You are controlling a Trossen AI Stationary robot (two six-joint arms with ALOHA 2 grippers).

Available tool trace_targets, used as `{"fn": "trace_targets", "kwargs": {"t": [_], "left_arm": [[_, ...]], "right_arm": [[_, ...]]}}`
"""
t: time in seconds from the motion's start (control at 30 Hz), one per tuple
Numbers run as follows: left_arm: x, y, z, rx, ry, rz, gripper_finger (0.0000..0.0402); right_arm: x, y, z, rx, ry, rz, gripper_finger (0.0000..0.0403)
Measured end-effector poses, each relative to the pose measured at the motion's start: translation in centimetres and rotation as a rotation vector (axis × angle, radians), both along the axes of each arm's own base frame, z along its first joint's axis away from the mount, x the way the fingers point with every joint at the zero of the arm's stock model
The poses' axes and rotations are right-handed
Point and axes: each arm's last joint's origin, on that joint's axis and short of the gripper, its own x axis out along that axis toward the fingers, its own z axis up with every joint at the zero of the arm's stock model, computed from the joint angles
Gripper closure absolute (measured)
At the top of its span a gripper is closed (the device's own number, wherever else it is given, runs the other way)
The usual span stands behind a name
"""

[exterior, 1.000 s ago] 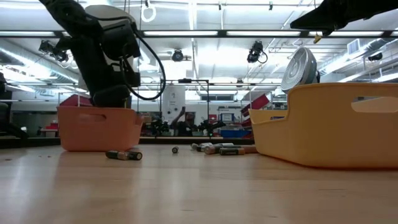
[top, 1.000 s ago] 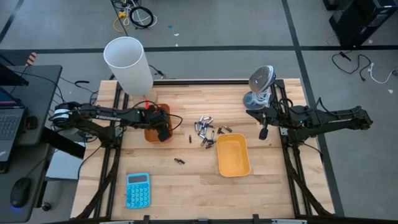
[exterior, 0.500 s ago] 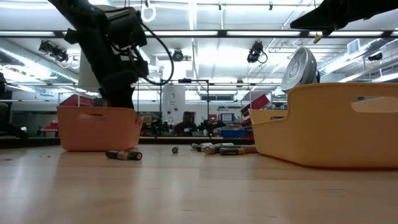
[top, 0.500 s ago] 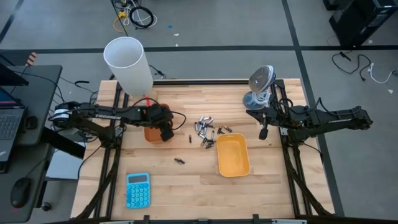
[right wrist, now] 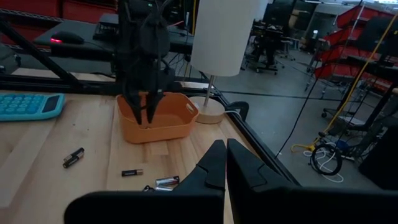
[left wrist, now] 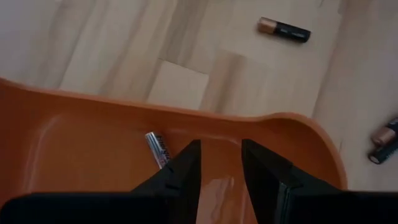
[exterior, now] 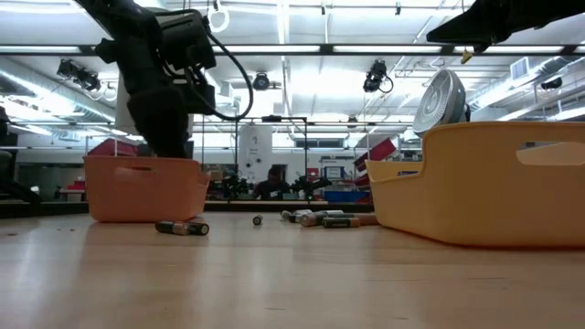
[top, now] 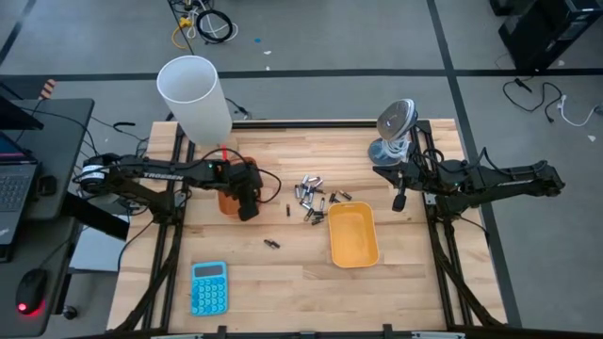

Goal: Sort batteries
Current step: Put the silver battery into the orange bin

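Batteries (top: 312,195) lying clustered mid-tabletop (top: 283,282), left hand (left wrist: 219,163) hovering over orange tray (left wrist: 81,134), fingers apart, empty, right hand (right wrist: 221,163) waiting pressed together.

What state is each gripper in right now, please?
Left gripper: open, empty, over the orange tray.
Right gripper: shut, holding nothing, waiting at the table's right edge.

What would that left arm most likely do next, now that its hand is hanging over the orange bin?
Probably lift away and swing toward the loose batteries on the table. The left hand is open and empty above the orange bin, where one silvery battery already lies, so nothing is left to drop. The right hand waits shut off to the side.
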Motion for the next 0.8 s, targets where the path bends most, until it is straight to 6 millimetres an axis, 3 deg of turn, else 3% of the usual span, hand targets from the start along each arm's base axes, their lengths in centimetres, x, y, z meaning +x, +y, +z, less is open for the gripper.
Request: {"fn": "trace_targets", "kwargs": {"t": [0.53, 0.8], "left_arm": [[-0.1, -1.8, -0.1, -0.173, 0.009, -0.166, 0.0293], [0.1, -1.9, 0.0, -0.148, -0.005, -0.159, 0.0311]], "right_arm": [[0.0, 0.0, 0.0, 0.000, 0.000, 0.000, 0.0400], [0.0, 0.0, 0.1, 0.000, -0.007, 0.000, 0.0400]]}}
